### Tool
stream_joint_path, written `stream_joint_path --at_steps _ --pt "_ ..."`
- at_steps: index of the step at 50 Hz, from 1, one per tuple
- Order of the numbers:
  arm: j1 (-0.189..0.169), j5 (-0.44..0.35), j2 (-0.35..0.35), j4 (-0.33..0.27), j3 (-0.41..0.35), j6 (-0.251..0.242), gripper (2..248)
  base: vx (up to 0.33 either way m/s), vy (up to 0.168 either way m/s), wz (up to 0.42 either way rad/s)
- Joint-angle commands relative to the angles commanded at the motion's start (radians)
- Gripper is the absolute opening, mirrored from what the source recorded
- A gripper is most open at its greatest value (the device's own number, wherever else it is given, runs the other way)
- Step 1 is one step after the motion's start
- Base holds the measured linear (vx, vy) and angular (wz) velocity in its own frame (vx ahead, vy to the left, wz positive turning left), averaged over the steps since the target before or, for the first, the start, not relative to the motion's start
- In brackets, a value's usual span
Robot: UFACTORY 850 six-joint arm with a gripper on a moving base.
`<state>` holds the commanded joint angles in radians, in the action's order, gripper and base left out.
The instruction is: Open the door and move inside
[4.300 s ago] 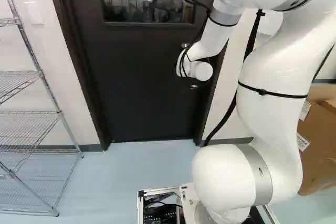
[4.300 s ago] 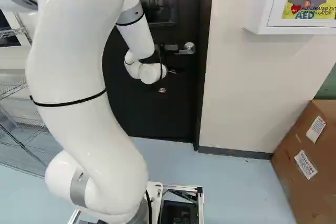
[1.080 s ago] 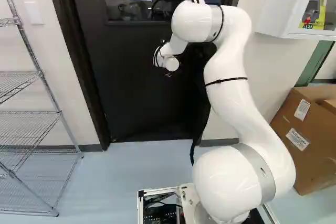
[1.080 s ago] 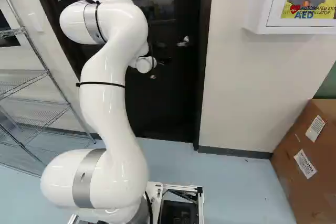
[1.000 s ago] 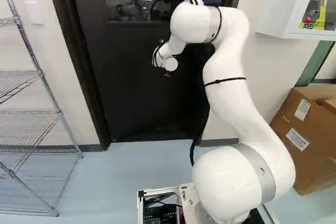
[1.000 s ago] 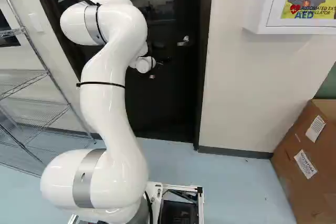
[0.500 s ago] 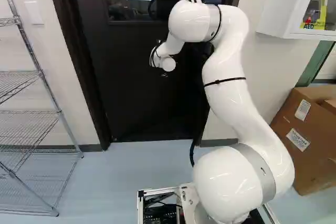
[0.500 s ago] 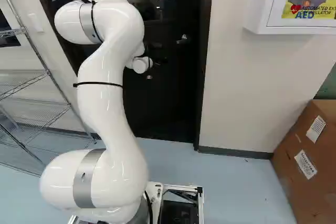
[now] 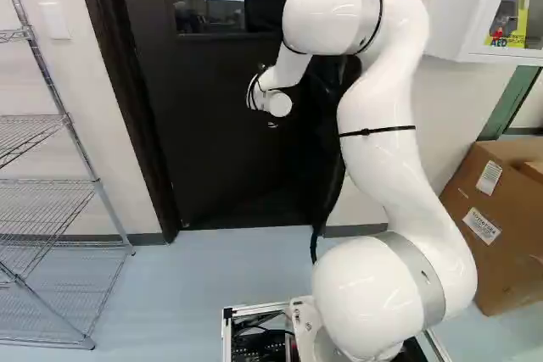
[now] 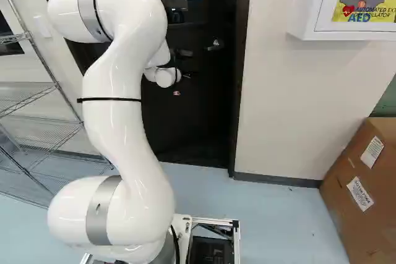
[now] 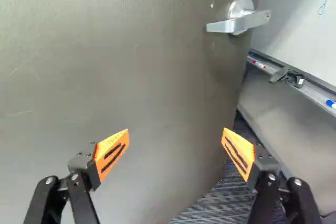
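Some of the door [image 9: 204,142] hides behind the arm [image 9: 377,108].

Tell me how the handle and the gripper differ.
The handle is silver; the gripper is black with orange pads. The handle has one lever; the gripper has two fingers, spread open. The handle is fixed to the door, the gripper to the arm. Neither touches the other.
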<state>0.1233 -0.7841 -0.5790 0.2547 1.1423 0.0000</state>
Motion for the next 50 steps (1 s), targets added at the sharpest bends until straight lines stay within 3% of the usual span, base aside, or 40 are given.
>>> stream_joint_path --at_steps 15,50 --pt "-0.005 0.0 0.071 -0.04 -0.093 0.0 247 0.0 0.0 0.0" --pt "-0.016 0.0 0.235 -0.222 -0.299 0.0 247 0.0 0.0 0.0"
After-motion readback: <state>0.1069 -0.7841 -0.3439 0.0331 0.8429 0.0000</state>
